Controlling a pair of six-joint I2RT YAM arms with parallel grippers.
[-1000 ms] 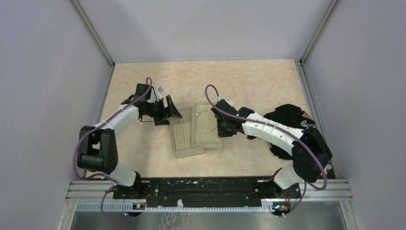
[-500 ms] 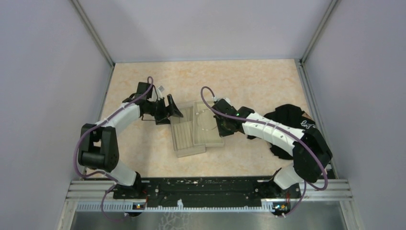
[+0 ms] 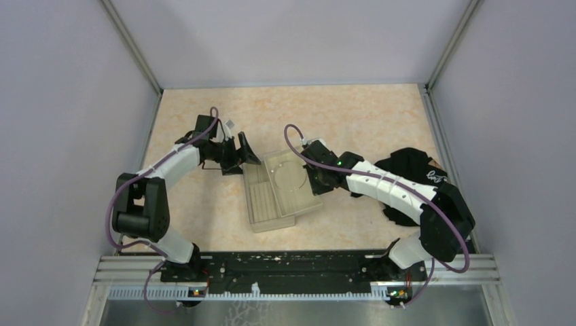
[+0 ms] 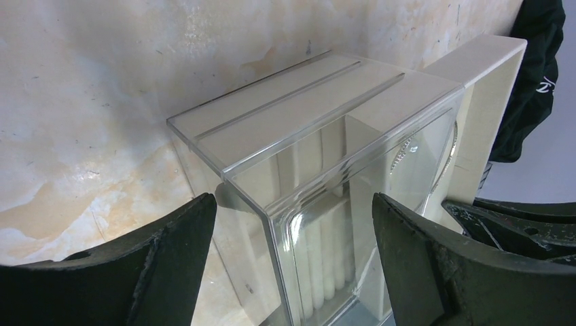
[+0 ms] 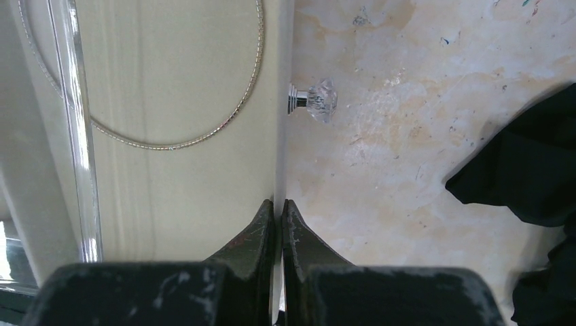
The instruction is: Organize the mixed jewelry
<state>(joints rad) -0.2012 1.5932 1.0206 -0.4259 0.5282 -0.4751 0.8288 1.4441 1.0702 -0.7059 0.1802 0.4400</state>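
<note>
Right gripper: closed, fingers pressed together. The tips sit on the drawer's front edge. I cannot tell whether that thin edge is pinched between them.
Drawer: beige and shallow, raised above the bench. In the right wrist view its front edge runs from the fingertips straight toward 12 o'clock.
Knob: clear and faceted on a short silver stem. It sticks out of the drawer's front edge at about 1 o'clock from the fingertips, apart from them.
Hoop: thin silver wire lying flat inside the drawer, at 11 o'clock from the fingertips. Its right side curves close to the front wall, and its left side passes a clear strip.
Cloth: black and crumpled on the bench at 3 o'clock from the right gripper, apart from the drawer.
Left gripper: spread wide, holding nothing. A clear corner of the ribbed tray stands between its fingers in the wrist view; I cannot tell whether either finger touches it.
Ribbed tray: in the top view it lies at 8 o'clock from the drawer, touching it, and the drawer seems to overlap its right side. The left gripper is at the tray's 11 o'clock corner.
Bench: pale, marbled surface under everything.
</note>
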